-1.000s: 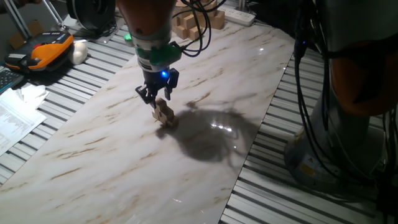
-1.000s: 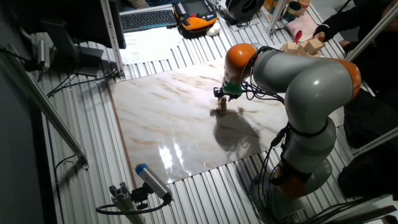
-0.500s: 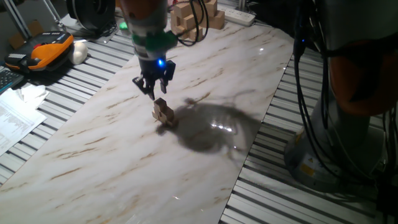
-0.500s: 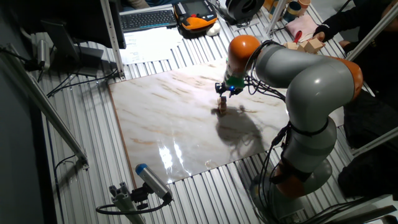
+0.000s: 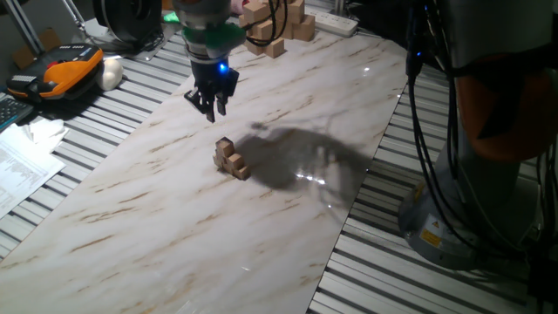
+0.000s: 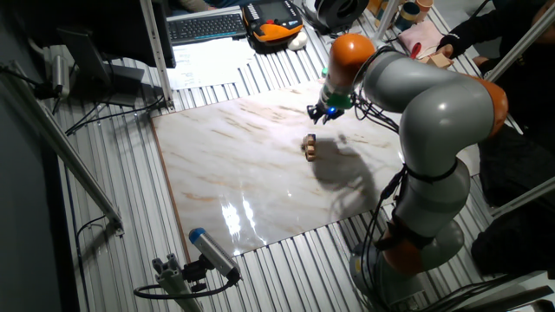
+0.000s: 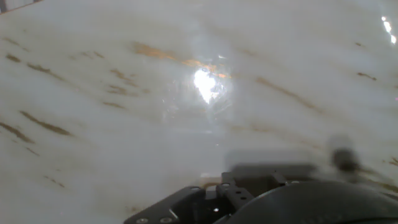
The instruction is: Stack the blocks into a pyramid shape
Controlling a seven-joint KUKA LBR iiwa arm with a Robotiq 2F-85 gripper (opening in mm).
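Note:
The blocks (image 5: 230, 160) stand as a small tan stack on the marble board (image 5: 131, 227), wider at the bottom and with one cube on top. The other fixed view shows the stack (image 6: 310, 147) end-on near the board's middle. My gripper (image 5: 212, 108) hangs in the air up and to the left of the stack, apart from it, open, with nothing between its fingers. In the other fixed view the gripper (image 6: 317, 114) sits above and behind the stack. The hand view shows only bare marble (image 7: 124, 112) with a glare spot; the blocks are out of its sight.
A pile of larger pale wooden blocks (image 5: 272, 24) lies at the board's far end. An orange-and-black device (image 5: 65, 71) and papers (image 5: 22, 166) lie on the slatted table to the left. Cables (image 5: 427, 131) and the robot's base (image 6: 416, 234) stand to the right.
My gripper has risen off the stack and moved away toward the far left, leaving the top cube in place. The stack has not moved.

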